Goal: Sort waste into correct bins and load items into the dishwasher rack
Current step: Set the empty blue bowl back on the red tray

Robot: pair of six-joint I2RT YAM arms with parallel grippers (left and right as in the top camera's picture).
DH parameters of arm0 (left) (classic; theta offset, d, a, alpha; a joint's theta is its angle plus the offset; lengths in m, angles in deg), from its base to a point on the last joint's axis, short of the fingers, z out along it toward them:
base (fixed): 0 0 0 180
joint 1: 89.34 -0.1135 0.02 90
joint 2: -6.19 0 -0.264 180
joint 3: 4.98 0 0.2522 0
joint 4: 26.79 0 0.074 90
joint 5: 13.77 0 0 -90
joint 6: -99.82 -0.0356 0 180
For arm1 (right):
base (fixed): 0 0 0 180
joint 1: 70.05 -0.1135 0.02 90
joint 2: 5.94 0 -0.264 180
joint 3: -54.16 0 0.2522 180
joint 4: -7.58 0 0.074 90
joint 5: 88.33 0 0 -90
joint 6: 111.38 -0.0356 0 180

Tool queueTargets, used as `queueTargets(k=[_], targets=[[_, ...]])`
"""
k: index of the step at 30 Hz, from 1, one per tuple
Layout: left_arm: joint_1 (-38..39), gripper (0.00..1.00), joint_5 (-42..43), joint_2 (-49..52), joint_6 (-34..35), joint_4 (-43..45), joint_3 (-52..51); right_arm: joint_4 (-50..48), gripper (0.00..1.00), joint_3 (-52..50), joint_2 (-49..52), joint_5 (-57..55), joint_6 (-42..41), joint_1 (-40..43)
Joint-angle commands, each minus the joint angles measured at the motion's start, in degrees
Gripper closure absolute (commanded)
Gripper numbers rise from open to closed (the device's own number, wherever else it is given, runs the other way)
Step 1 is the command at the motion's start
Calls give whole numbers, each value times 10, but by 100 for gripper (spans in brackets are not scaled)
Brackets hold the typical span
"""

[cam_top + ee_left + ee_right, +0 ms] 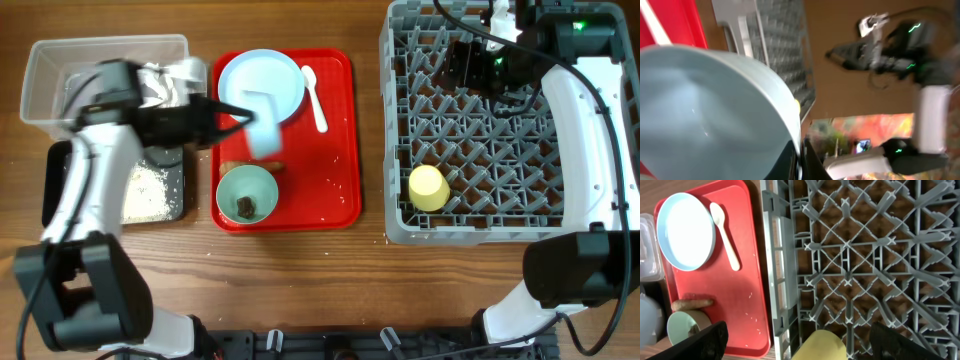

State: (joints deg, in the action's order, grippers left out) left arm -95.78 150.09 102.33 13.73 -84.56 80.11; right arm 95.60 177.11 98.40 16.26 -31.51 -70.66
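- Wooden table [330,270] is pictured from overhead.
- Grey dishwasher rack [400,120] is overhung by the right gripper [468,65], jaws spread wide.
- Pale blue bowl [262,122] is clamped by the left gripper [232,118] above the red tray [340,130].
- Yellow cup [428,187] is seated in the rack.

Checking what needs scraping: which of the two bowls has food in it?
The mint bowl standing on the red tray, with a dark lump inside. The pale blue bowl gripped by the left gripper looks empty.
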Motion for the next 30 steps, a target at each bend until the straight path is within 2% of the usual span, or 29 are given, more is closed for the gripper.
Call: queueTargets(k=[1,2,6,8,9,13,23,24,27,30], targets=[[126,96,-201,-10,160,96,3,1,8,14,-15,5,11,-1],[152,96,-245,-10,165,109,3,1,8,14,-15,5,12,-1],[336,96,-674,-1,160,76,2,-3,8,14,-15,5,12,-1],[391,96,-807,4,160,49,2,-3,8,14,-15,3,12,-1],[418,96,-847,9,160,43,1,-4,8,14,-15,3,12,-1],[471,96,-857,31,143,43,-1,-9,8,14,-15,3,12,-1],[527,96,-832,78,143,17,-1,-12,7,14,-15,3,25,-1],[531,94,-832,78,143,17,-1,-12,8,14,-15,3,25,-1],[527,56,-840,71,160,-1,0,-14,8,14,-15,3,25,-1],[479,48,-851,38,224,-56,21,-17,8,14,-15,3,25,-1]])
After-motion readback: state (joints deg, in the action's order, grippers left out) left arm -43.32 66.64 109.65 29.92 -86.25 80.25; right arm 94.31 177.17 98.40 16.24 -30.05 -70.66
